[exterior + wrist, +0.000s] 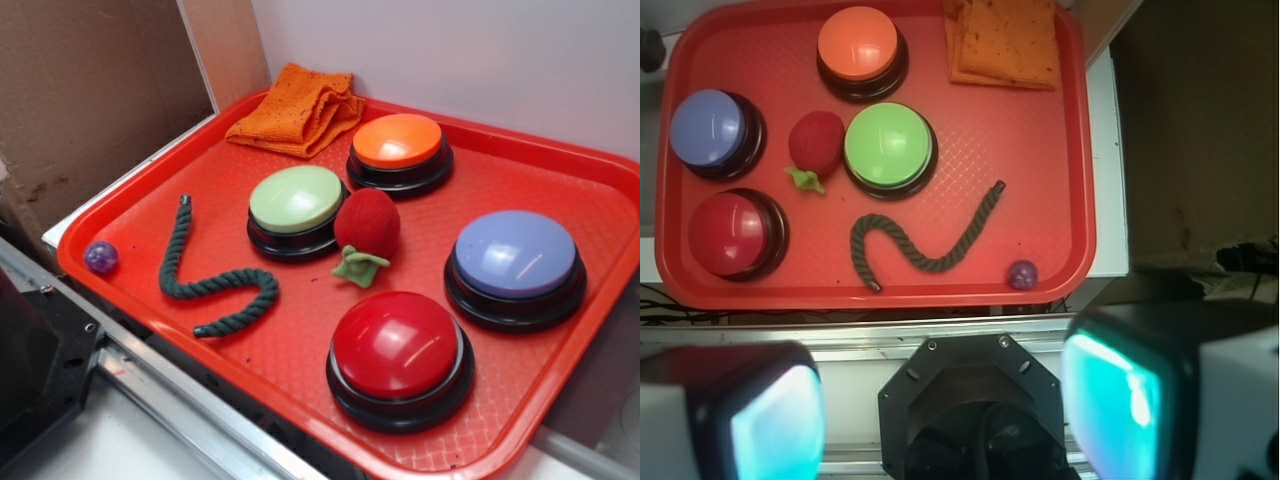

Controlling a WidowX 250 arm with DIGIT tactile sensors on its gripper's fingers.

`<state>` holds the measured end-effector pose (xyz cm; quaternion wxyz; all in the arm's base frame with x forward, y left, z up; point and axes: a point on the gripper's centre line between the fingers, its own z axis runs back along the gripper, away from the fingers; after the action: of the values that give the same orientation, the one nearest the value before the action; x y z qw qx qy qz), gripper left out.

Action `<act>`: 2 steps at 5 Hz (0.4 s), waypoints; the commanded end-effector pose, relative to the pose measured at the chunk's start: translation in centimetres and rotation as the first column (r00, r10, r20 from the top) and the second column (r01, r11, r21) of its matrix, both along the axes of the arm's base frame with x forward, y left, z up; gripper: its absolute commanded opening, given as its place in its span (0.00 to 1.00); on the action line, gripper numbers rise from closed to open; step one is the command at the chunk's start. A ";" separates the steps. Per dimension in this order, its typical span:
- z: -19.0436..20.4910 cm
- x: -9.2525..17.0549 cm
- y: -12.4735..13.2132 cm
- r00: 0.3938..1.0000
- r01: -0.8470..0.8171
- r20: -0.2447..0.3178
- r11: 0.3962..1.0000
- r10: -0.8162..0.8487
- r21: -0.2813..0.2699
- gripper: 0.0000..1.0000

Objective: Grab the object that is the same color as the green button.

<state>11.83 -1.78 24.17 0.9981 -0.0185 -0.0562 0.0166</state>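
Observation:
A dark green twisted rope point(215, 275) lies in a curve on the red tray point(150, 190), left of the pale green button point(296, 200). In the wrist view the rope point(930, 240) lies below the green button point(889, 146). My gripper point(945, 410) is open and empty, high above the tray's near edge over the robot base. Its two fingers point(775, 425) with teal pads stand wide apart at the bottom of the wrist view. The gripper does not show in the exterior view.
On the tray are an orange button point(398, 142), a lavender-blue button point(515, 255), a red button point(398, 345), a red plush strawberry point(366, 228), an orange cloth point(298, 108) and a small purple ball point(101, 257). A cardboard wall point(90, 100) stands to the left.

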 end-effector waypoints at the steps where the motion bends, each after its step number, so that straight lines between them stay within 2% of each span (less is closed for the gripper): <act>1: 0.0 0.0 0.0 1.000 0.000 0.000 1.000 0.000 0.000 1.00; 2: -2.0 0.5 -1.7 0.998 0.000 0.055 1.000 -0.001 0.022 1.00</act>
<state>12.01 -3.39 21.56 0.9971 -0.0067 -0.0740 0.0185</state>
